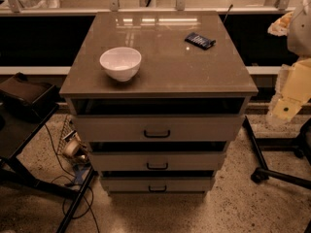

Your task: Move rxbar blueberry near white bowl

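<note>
The rxbar blueberry, a small dark blue bar, lies flat on the brown cabinet top at the far right. The white bowl stands upright near the front left of the same top, well apart from the bar. My arm hangs at the right edge of the view, beside the cabinet. Its pale lower end with the gripper is off the top, to the right of and below the bar, touching nothing.
The cabinet has three drawers with dark handles, the top ones slightly open. A black stand is at the left, cables and clutter lie on the floor, and a chair base is at the right.
</note>
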Controlling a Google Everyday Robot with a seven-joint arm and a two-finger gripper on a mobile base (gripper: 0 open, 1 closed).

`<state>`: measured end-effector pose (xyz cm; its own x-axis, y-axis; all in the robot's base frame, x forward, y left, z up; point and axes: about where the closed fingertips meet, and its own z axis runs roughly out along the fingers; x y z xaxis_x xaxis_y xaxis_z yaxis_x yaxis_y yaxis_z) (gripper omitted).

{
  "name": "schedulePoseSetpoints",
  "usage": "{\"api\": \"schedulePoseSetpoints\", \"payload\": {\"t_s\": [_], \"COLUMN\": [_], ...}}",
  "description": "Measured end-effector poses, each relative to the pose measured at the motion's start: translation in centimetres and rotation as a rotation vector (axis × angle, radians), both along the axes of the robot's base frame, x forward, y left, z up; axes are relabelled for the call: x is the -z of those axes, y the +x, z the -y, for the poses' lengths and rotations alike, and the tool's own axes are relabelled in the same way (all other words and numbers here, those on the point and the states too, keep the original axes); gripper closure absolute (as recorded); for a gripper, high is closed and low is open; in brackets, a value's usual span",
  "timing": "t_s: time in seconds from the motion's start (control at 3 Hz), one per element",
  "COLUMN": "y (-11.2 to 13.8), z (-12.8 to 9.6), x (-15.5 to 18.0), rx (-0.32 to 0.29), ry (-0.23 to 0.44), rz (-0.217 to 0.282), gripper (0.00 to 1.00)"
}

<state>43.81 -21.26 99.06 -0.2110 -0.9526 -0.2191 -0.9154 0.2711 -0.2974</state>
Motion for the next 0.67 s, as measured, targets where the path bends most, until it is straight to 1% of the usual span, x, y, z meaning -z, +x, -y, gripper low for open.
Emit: {"api": "schedulePoseSetpoints", "payload": {"t_s": [0.33,0.67], "y": [0.0,1.6], "z": [0.0,0.4], "x": [0.0,0.1], "rx": [0.0,-0.003], "ry": [0.0,0.032], "rz": [0.0,0.036], "gripper": [0.0,0.0]}}
